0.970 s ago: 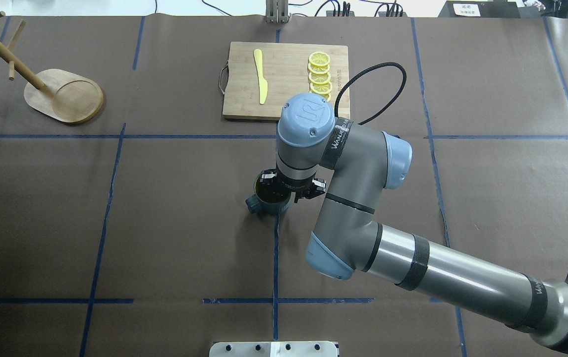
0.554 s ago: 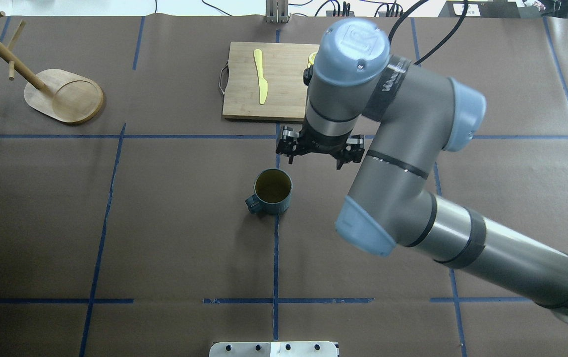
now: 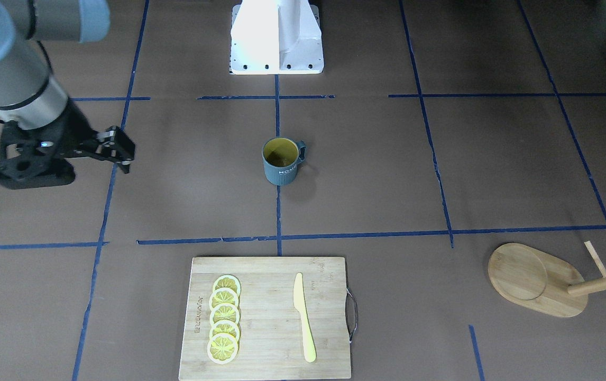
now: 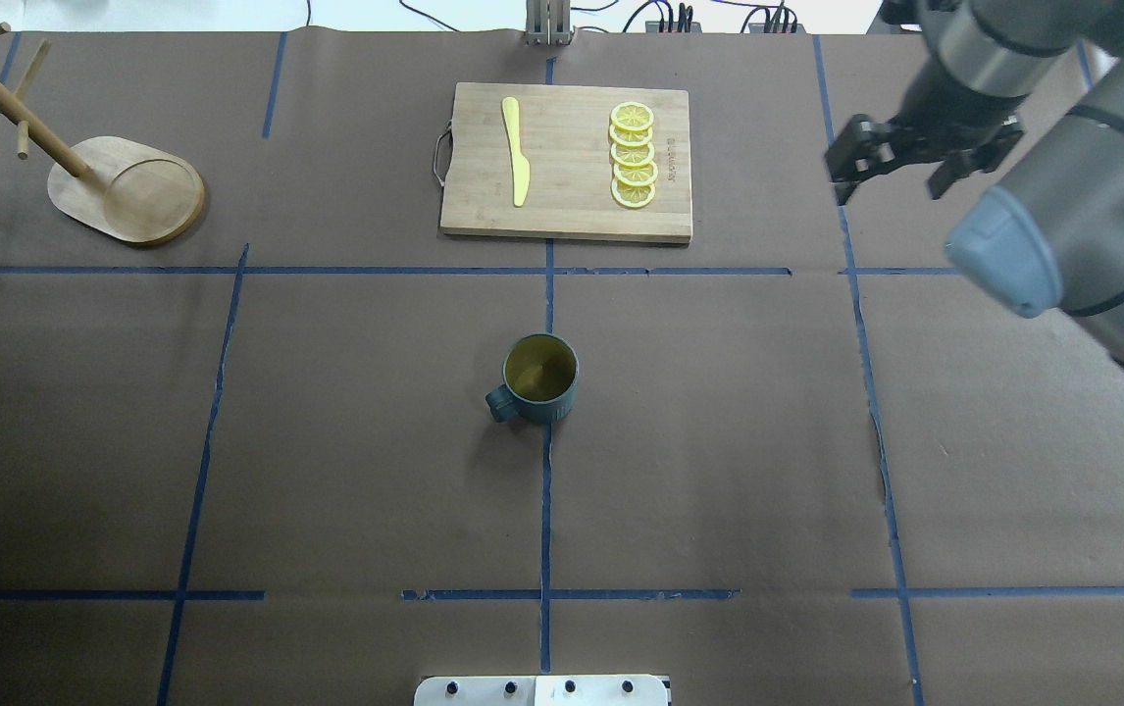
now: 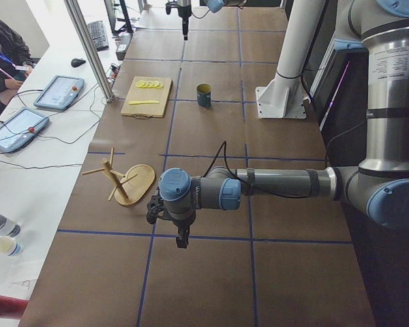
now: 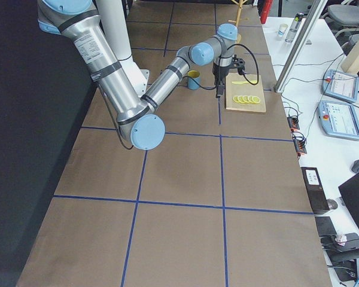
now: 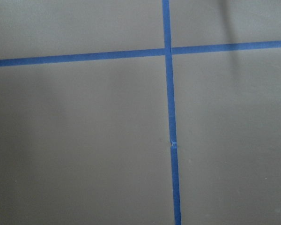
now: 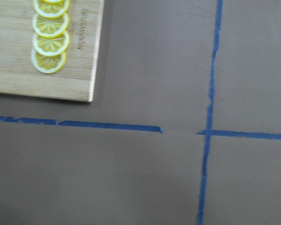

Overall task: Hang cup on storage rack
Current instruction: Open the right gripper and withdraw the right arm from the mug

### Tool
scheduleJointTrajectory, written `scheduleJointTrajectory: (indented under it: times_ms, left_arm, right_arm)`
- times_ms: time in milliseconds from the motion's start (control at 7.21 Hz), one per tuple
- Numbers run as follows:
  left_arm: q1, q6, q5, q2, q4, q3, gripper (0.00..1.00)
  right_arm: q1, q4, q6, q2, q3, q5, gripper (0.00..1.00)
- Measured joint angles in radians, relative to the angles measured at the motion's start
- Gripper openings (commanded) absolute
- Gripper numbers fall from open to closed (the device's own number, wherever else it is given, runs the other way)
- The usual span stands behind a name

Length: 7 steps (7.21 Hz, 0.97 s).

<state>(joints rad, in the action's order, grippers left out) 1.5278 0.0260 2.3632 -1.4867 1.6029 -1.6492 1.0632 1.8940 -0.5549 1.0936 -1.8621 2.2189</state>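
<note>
The cup [image 4: 540, 379] stands upright and alone in the middle of the table, right on the blue tape line [image 4: 545, 510] that splits the robot's two halves. Nothing touches it. That spot looks deliberate: either arm could probably reach it, and the storage rack [image 4: 126, 188] sits well away at the far left corner, on the left arm's side.

The right gripper [image 4: 891, 184] hangs high off to the right, past the bamboo cutting board [image 4: 572, 201], with its fingers spread wide and nothing between them. This reads as clearing room over the cup. The left gripper [image 5: 180, 238] hovers low over bare paper near the rack's base (it shows only in the side view, and its fingers are wide open).

The cup is dark teal-grey with vertical ribs below a smooth band, white "HOME" lettering facing away from the robot, and a yellow-olive interior that appears empty. Its angular handle points toward the robot's left, the rack's side, which should suit a grasp that leaves the loop free for a peg.

The lemon slices [image 4: 633, 157] and yellow knife [image 4: 517, 152] on the board seem to play no part in the task.
</note>
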Motion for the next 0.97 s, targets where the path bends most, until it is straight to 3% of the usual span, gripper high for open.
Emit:
scheduleJointTrajectory:
  times_ms: [554,970]
  left_arm:
    - [0.0,-0.003,0.002,-0.009,-0.007,-0.032,1.0]
    - [-0.001,-0.002,0.002,-0.038,0.035,-0.037,1.0]
  right_arm:
    - [0.299,-0.009,0.616,0.35,0.018,0.054,1.0]
    - [0.406,-0.155,0.713,0.609,0.022,0.055,1.0]
